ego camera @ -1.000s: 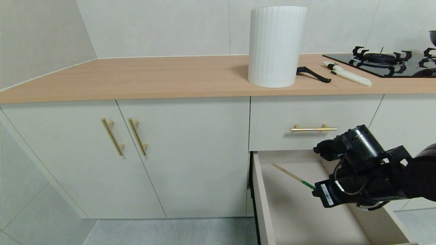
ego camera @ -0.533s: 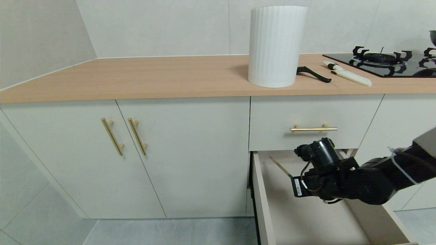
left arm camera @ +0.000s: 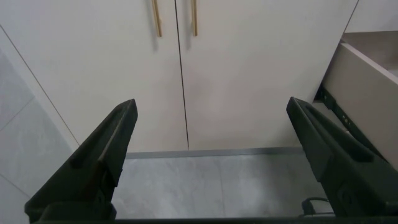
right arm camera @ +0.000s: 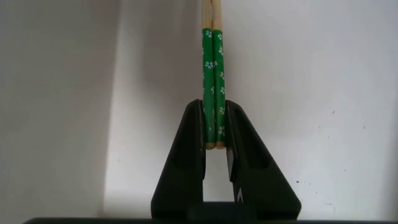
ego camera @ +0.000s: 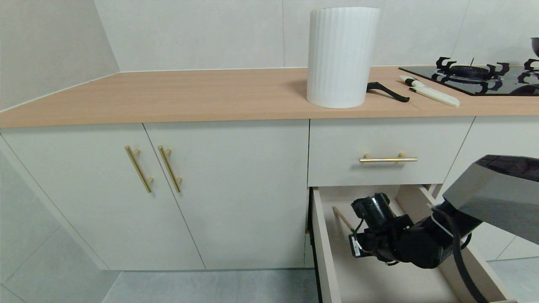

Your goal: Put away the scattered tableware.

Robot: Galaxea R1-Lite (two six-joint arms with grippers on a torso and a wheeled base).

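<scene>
Chopsticks [right arm camera: 212,74], a pair pressed side by side, are pinched in my right hand [right arm camera: 215,127]. The shafts are pale bamboo, and the gripped ends are sleeved in bright green dotted with small white flowers. My two black fingers [right arm camera: 196,143] close on that green part just short of the butt ends.

In the head view the pair slants away from the hand toward eleven o'clock, low inside the open drawer [ego camera: 322,248] near its left wall. I cannot tell whether the tips touch the drawer floor.

My left hand [left arm camera: 211,109] hangs with its fingers spread wide, holding nothing, in front of the cupboard doors [left arm camera: 249,62].

Up on the surface [ego camera: 189,94] stands a white ribbed canister [ego camera: 340,57], with a knife [ego camera: 429,94] at its three o'clock.
</scene>
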